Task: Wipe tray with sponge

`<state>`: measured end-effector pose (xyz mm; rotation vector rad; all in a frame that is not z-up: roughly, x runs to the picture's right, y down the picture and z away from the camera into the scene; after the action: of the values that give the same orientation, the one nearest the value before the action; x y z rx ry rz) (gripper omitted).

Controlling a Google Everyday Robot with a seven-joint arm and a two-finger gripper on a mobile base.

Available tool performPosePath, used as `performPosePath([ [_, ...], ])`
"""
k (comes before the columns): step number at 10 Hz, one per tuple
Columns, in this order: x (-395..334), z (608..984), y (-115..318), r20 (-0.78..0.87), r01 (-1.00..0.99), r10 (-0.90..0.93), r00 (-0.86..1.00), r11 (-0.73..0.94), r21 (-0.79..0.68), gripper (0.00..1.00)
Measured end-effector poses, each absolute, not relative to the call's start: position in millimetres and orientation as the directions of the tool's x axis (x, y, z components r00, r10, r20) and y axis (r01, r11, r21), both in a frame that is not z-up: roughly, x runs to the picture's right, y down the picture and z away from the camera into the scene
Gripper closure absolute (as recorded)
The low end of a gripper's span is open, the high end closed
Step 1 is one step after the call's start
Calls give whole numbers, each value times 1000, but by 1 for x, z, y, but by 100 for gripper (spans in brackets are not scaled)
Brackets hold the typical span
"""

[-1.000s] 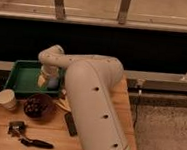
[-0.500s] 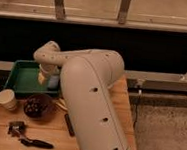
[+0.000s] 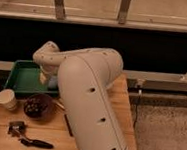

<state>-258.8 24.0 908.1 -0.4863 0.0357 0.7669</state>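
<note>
At the frame's left edge stands a white paper cup (image 3: 6, 99), contents unseen. The shallow green plastic tray (image 3: 20, 78) lies middle left, with a blue-grey object in its right part. Below it, a round dark bowl (image 3: 37, 107) holds dark lumps. My gripper (image 3: 45, 78) hangs over the tray's right end, half hidden; I cannot tell whether it is spread or pinching. I cannot clearly make out the sponge.

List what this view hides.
Camera view:
- gripper: over the tray, largely behind the arm.
- sponge: not clearly seen; the arm covers some of the tray's right part.
- black bar: partly behind the arm.
- bowl: contents too blurred to name.
</note>
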Motion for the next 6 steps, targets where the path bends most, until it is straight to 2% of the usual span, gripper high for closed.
performPosePath([
  [6,-273,923,52,-220,-662,653,725,572,-484,30],
])
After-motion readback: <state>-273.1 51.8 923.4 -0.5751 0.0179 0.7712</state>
